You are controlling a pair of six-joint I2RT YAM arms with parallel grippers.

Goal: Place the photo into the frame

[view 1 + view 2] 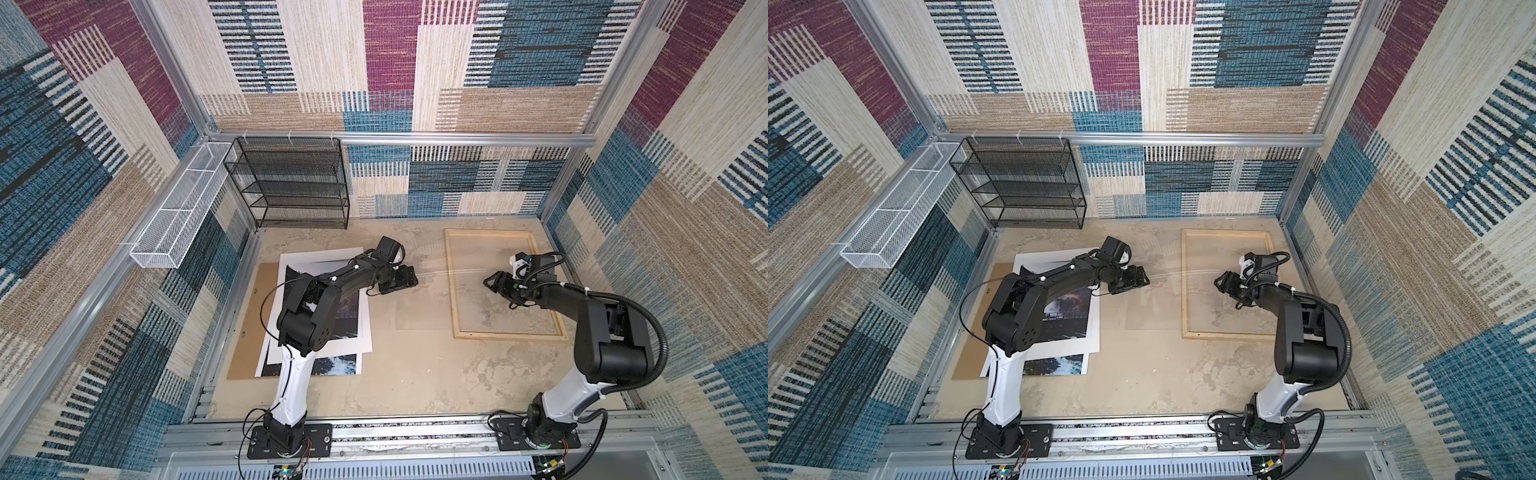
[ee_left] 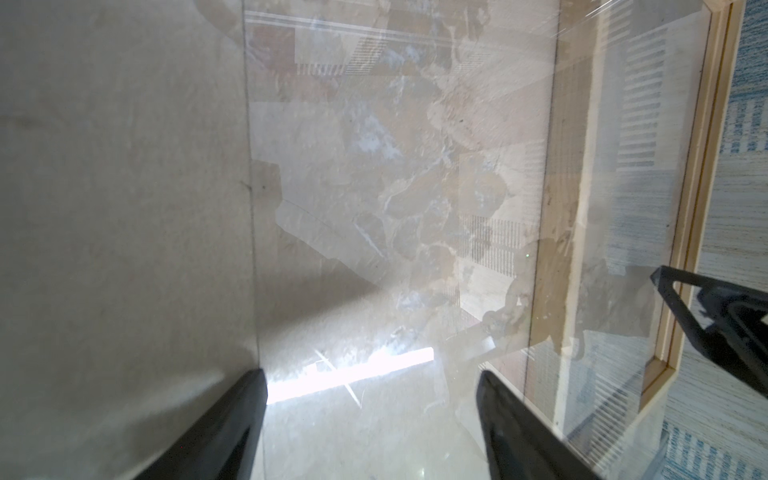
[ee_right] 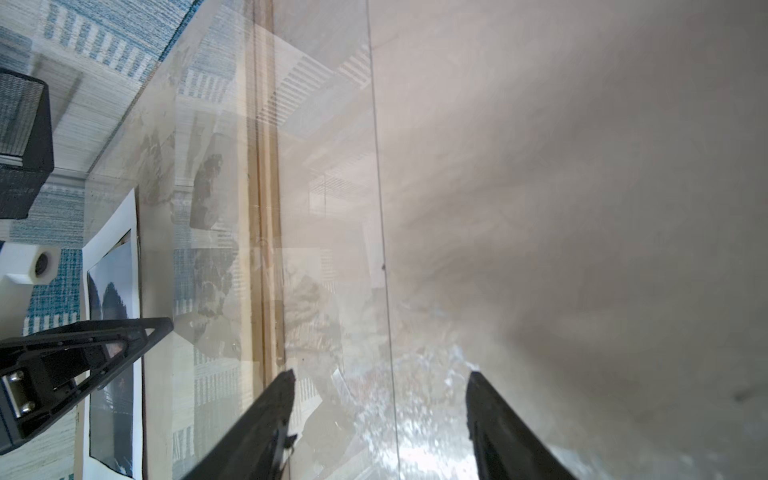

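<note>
The photo (image 1: 336,362) and the frame (image 1: 511,335) are laid well apart.
The left gripper (image 2: 370,386) and right gripper (image 3: 381,380) are held spread.

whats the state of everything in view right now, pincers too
frame: lying flat, no photo in it
clear pane: half outside the frame, across its bar nearest the photo
photo: flat on the brown board, mostly covered
white mat: lying on the photo
brown board: bottom of the pile
black rack: empty
left pincer: open
right pincer: open
</note>
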